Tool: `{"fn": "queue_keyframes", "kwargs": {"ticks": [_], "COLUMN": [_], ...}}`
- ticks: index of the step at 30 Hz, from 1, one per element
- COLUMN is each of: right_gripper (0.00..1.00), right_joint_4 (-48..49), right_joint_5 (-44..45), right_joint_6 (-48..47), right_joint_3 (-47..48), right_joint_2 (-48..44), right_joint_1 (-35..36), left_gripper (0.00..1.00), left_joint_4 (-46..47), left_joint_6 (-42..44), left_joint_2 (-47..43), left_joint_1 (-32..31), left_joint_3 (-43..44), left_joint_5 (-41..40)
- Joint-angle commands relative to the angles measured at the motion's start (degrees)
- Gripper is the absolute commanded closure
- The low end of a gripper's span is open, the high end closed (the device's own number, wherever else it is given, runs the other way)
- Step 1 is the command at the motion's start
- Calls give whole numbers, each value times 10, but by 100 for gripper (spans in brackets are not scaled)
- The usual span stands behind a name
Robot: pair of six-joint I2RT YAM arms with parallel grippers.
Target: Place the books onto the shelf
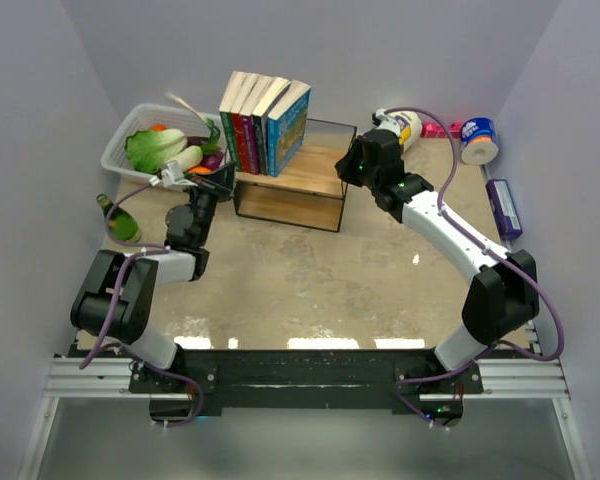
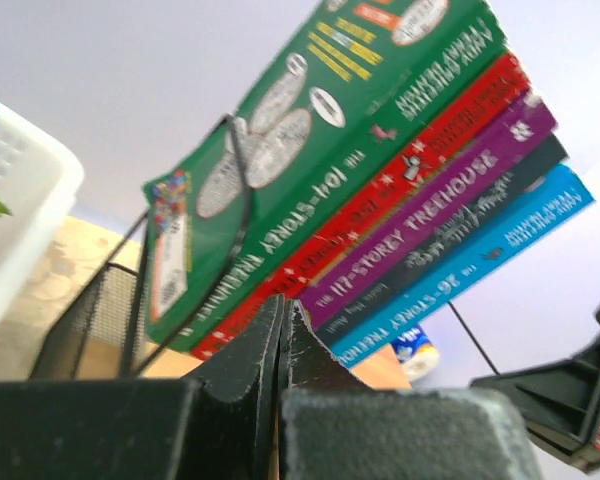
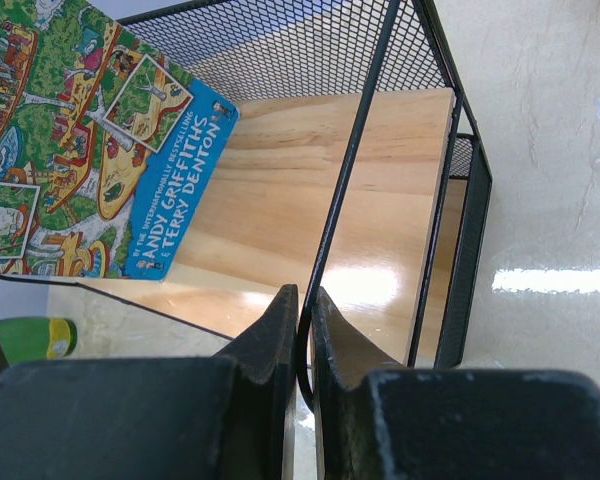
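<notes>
Five books (image 1: 265,125) stand leaning on the shelf (image 1: 298,203).

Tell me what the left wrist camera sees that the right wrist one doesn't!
Only left wrist: the spines of all five books and the white basket. Only right wrist: a green bottle. Both: the blue book and the shelf's black frame.
</notes>
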Motion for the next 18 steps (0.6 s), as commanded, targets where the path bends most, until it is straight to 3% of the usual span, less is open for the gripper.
{"fn": "queue_keyframes", "kwargs": {"ticks": [1, 8, 18], "right_gripper": [97, 86, 84], "right_joint_4": [4, 1, 2], "right_joint_5": [-27, -29, -31], "right_joint_6": [-7, -5, -3], "right_joint_3": [17, 18, 16], "right_joint_2": [25, 26, 23], "right_joint_1": [8, 9, 9], "left_gripper": [100, 100, 100], "left_joint_4": [169, 103, 43], "left_joint_6": [12, 117, 172], "left_joint_2": [-25, -32, 40], "left_joint_1": [-38, -132, -185], "left_joint_3": [33, 94, 225], "left_joint_5": [47, 76, 59]}}
